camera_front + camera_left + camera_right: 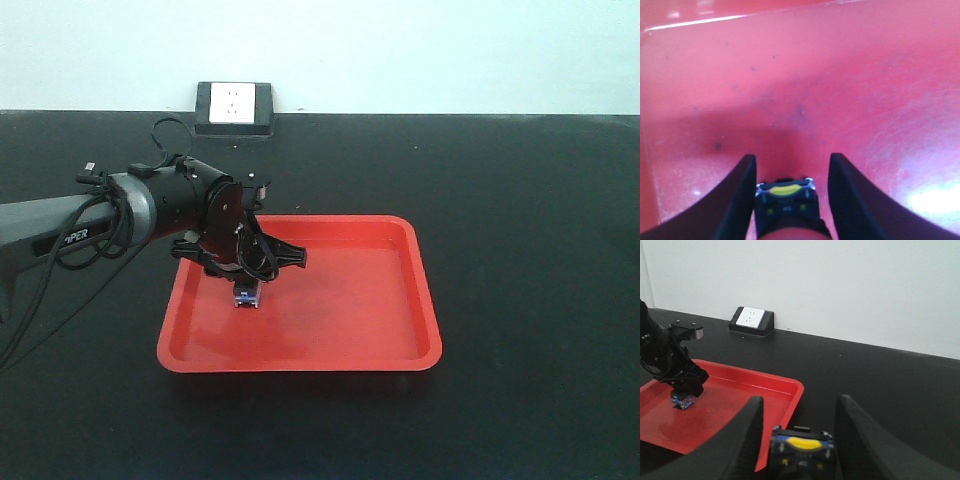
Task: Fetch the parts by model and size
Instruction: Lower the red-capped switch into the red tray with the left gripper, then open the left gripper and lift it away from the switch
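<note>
My left gripper (246,290) reaches down over the left part of the red tray (400,300), shut on a push-button switch (246,298). The switch's blue base points down, at or just above the tray floor. In the left wrist view the switch (786,197) sits between the black fingers (740,195), blue base outward and a red cap at the frame's bottom edge. My right gripper (799,402) is raised to the right of the tray (740,395), shut on another switch (801,447). Its cap is hidden. The right gripper is outside the front view.
The tray lies on a black table (520,200). A white socket plate on a black box (235,105) stands at the table's back edge against the pale wall. The left arm's cables (90,240) hang to the left of the tray.
</note>
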`<state>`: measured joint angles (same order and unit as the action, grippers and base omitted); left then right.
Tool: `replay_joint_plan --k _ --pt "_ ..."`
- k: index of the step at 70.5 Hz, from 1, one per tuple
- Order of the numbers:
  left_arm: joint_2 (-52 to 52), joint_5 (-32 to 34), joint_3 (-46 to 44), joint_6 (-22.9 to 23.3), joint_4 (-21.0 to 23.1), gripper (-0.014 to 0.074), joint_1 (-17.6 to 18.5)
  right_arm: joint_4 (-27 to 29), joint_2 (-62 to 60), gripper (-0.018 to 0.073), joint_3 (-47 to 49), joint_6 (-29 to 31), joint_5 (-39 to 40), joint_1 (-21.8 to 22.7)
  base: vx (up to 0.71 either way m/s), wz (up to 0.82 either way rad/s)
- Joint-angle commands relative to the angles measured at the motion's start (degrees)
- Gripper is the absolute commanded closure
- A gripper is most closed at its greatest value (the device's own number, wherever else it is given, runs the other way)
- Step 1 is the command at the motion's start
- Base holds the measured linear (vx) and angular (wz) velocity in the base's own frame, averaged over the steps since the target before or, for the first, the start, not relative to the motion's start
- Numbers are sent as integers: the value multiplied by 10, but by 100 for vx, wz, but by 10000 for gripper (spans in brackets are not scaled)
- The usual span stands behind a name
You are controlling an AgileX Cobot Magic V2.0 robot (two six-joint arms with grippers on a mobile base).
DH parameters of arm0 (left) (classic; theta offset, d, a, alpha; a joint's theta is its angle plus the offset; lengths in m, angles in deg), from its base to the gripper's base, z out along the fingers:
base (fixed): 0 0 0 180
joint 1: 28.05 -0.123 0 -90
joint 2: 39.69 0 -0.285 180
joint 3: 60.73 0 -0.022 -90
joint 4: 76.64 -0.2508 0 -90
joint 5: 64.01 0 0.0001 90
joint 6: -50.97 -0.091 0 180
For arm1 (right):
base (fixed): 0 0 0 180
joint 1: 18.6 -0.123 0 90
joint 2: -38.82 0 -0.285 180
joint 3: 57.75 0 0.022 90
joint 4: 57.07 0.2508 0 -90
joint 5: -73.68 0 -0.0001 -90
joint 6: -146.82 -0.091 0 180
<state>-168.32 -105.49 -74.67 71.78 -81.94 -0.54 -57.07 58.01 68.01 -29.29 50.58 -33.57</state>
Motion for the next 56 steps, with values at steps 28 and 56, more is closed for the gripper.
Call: replay_joint_plan --k 28,56 --pt "36 5 -17 3 -7 24 2 0 7 564 16 2 48 2 0 0" --pt "84 -13 -18 -2 -40 -93 2 0 7 564 16 2 45 2 0 0"
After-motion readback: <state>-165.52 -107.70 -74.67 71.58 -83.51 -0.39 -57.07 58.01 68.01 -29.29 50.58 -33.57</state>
